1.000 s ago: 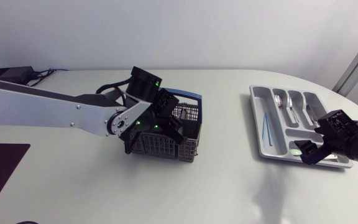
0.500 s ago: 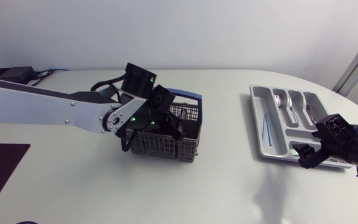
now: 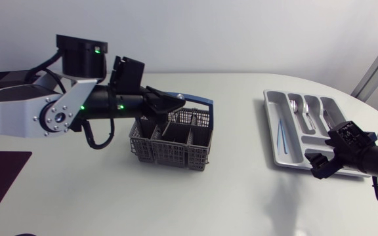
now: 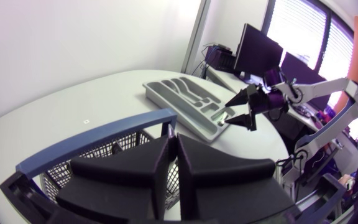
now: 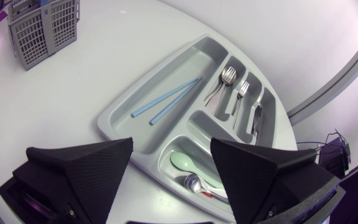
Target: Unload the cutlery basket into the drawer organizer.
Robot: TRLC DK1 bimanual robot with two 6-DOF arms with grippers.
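Our left end effector [image 4: 173, 142] hangs closed over the cutlery basket [image 3: 169, 149] on the table [image 3: 241, 196], gripping a piece of metal cutlery. Our right end effector [image 5: 169, 155] gapes above the drawer organizer [image 3: 272, 131], which holds cutlery [image 5: 229, 76]. Any piece left in the basket would be stiff, slick and light, so we would pinch its handle.

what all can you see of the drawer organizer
The drawer organizer is a light grey tray, plastic by its look, lying flat on the white table. It has several long slots and a crosswise one. One slot holds two light blue chopsticks, narrower ones a metal spoon and fork; the crosswise one holds a pale green spoon. The open right gripper hovers over that end.
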